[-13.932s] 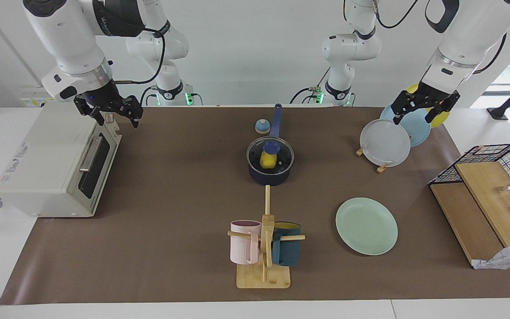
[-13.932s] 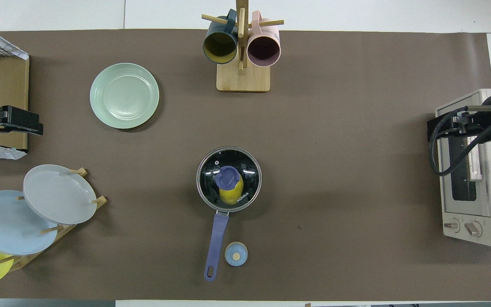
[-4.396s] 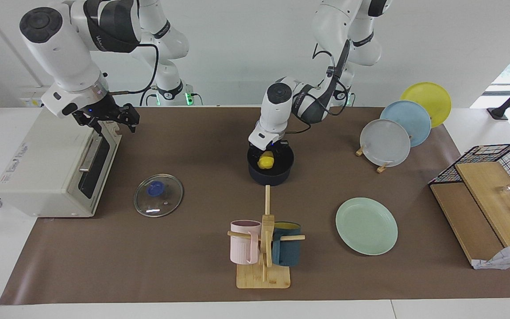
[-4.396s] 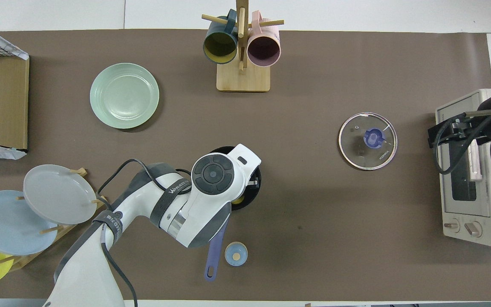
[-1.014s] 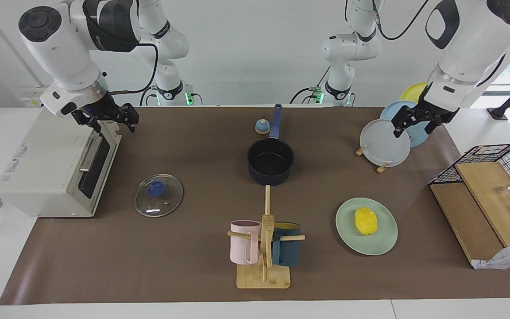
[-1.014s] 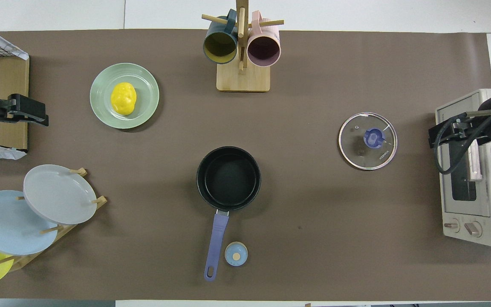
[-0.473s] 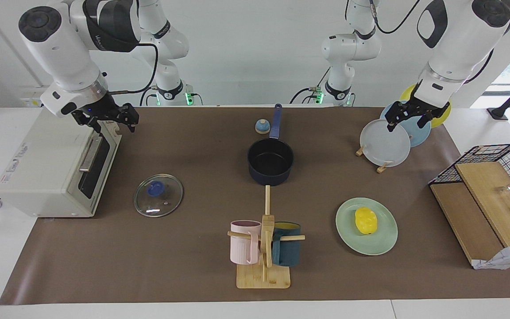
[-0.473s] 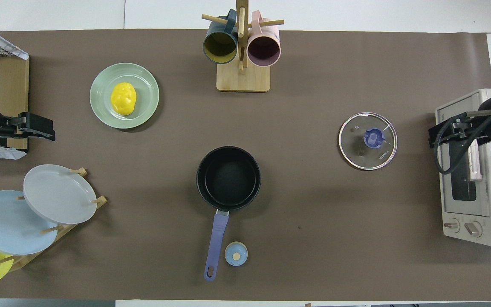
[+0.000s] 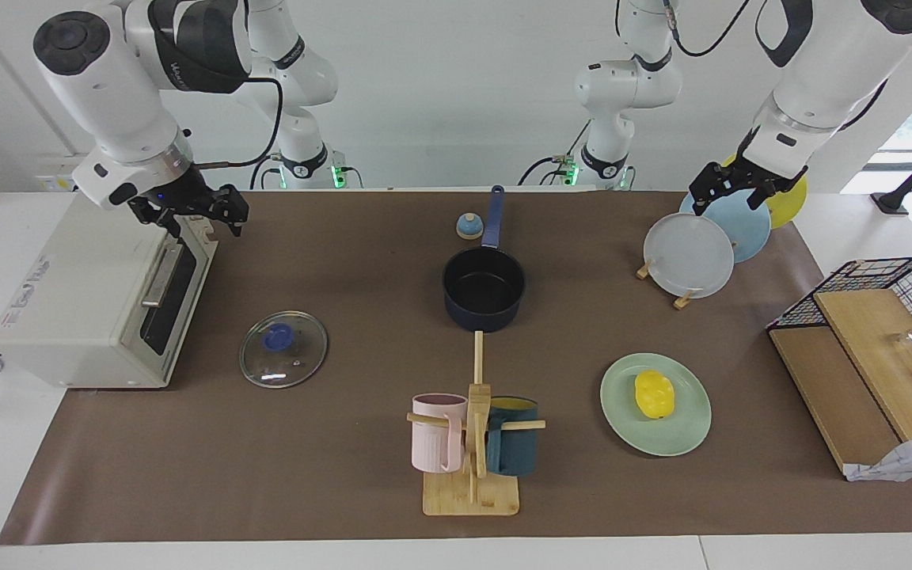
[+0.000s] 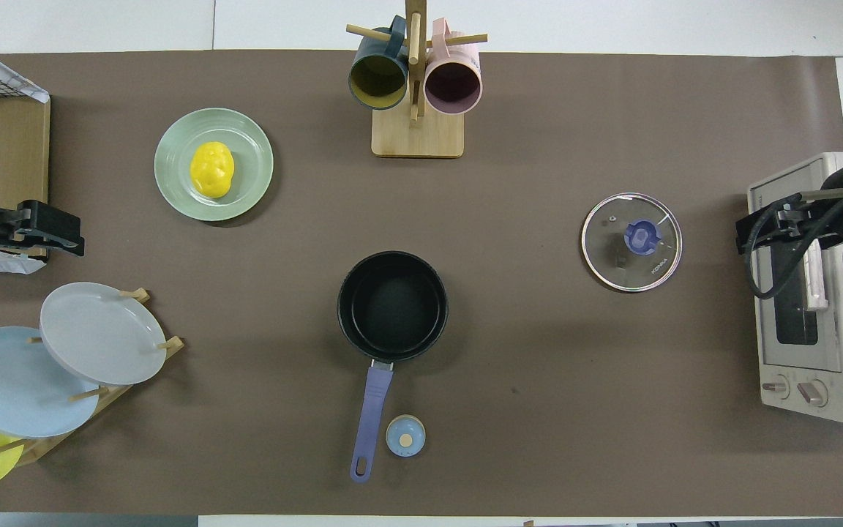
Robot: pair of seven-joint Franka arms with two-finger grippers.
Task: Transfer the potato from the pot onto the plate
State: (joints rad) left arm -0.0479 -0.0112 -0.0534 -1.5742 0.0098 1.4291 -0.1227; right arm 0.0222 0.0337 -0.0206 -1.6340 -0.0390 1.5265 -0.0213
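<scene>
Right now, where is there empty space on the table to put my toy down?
The bare brown mat between the pot and the glass lid is free, and so is the stretch between the lid and the mug stand. It is crowded at the plate rack and around the plate holding the potato.

Lid (image 9: 283, 349) is off and lies near the toaster oven (image 9: 100, 293); potato (image 9: 654, 394) now sits on the plate (image 9: 693, 431), pot (image 9: 484, 297) empty, left gripper (image 9: 733, 190) back up over the plate rack (image 9: 682, 299), open.
</scene>
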